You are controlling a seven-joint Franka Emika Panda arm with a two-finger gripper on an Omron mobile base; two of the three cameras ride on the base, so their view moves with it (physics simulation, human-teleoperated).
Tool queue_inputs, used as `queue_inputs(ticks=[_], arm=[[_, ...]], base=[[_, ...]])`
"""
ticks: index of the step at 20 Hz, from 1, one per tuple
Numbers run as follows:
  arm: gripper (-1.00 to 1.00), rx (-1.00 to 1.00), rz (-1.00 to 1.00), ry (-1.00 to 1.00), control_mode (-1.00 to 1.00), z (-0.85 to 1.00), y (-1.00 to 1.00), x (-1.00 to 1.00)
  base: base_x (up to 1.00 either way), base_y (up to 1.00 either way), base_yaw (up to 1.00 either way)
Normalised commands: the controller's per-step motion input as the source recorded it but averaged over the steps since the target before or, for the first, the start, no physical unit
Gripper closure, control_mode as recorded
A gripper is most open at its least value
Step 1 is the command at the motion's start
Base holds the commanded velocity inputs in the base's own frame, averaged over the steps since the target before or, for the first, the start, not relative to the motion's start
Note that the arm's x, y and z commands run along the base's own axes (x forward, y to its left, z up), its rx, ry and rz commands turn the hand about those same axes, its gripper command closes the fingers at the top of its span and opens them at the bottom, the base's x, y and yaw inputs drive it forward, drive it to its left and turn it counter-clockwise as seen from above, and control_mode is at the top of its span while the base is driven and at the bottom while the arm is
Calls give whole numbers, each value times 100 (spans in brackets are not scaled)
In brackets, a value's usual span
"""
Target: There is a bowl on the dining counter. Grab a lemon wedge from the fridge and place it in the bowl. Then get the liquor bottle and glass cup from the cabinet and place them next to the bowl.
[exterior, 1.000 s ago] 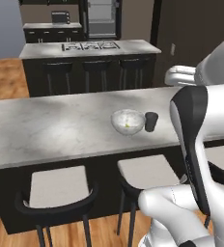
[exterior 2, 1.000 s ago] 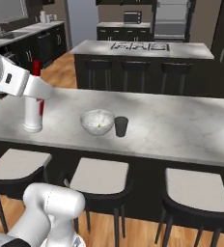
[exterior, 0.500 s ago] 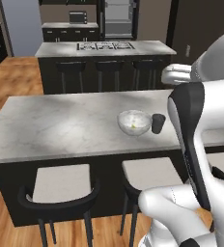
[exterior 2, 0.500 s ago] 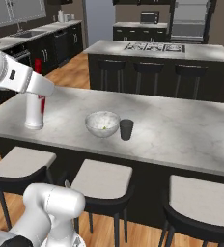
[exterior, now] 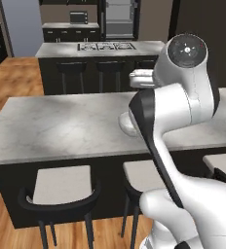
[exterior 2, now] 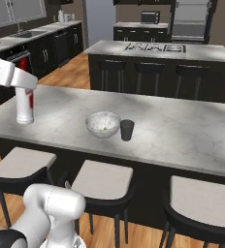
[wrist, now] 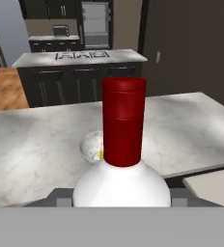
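Observation:
My gripper (exterior 2: 25, 95) is shut on the liquor bottle (exterior 2: 24, 105), a white bottle with a red cap (wrist: 124, 123). It holds the bottle upright, low over the left part of the dining counter (exterior 2: 182, 135); whether the base touches the marble I cannot tell. To the bottle's right sits the pale bowl (exterior 2: 103, 124) with the tiny yellow lemon wedge (wrist: 101, 154) inside. The dark glass cup (exterior 2: 127, 130) stands right beside the bowl. In the hand view my fingers show on both sides of the bottle, and the bowl (wrist: 91, 145) lies just beyond it. In the left base view my arm covers most of the bowl (exterior: 125, 124).
Dark stools (exterior 2: 101, 180) line the counter's near side. Behind it stands the marble island with stove burners (exterior 2: 155, 48) and more stools. Black low cabinets (exterior 2: 51, 46) run along the left wall, with wood floor between.
The whole picture has shifted, so the base has moved and turned relative to the counter. The bottle stays in my gripper; bowl and cup keep their places on the counter.

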Motion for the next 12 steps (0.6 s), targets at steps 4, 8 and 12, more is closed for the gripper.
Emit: queue_inputs(ticks=[4,8,12], arm=[[100,-10,1,0,-100,-71,32,63],[100,-10,6,0,-100,-85,26,72],[100,-3,7,3,-100,-59,27,72]], base=[[0,0,0],[0,0,0],[0,0,0]])
